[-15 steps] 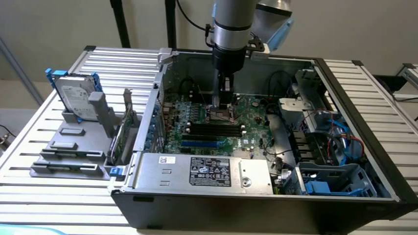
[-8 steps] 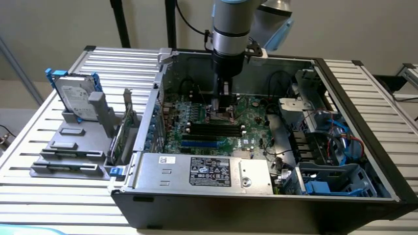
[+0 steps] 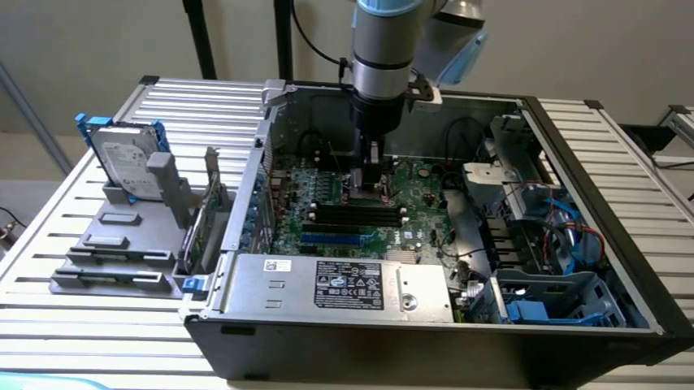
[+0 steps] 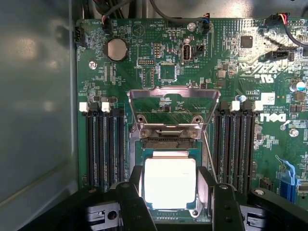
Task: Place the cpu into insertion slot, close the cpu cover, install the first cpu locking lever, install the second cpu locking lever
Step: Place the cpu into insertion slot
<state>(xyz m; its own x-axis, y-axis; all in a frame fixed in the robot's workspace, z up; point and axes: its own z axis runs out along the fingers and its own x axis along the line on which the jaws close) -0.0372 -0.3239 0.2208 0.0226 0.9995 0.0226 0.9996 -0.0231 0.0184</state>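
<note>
The cpu [image 4: 169,179] shows its silvery face and lies flat in or just over the insertion slot [image 4: 161,153], whose rim shows around it. My gripper [image 4: 169,195] is shut on the cpu, one black finger [image 4: 131,204] at each side edge. Just beyond the slot, the cpu cover [image 4: 168,130] stands swung up, with green board showing through its window. A thin wire lever [image 4: 208,156] runs beside the slot. In the exterior view my gripper [image 3: 372,177] reaches straight down into the open computer case onto the motherboard [image 3: 418,183].
Long black memory slots [image 4: 103,144] flank the socket on both sides. A large grey labelled metal box [image 3: 341,284] sits at the case's near edge. Cables and drive bays [image 3: 542,236] fill the exterior view's right. A hard drive [image 3: 125,162] stands in a grey holder outside the case.
</note>
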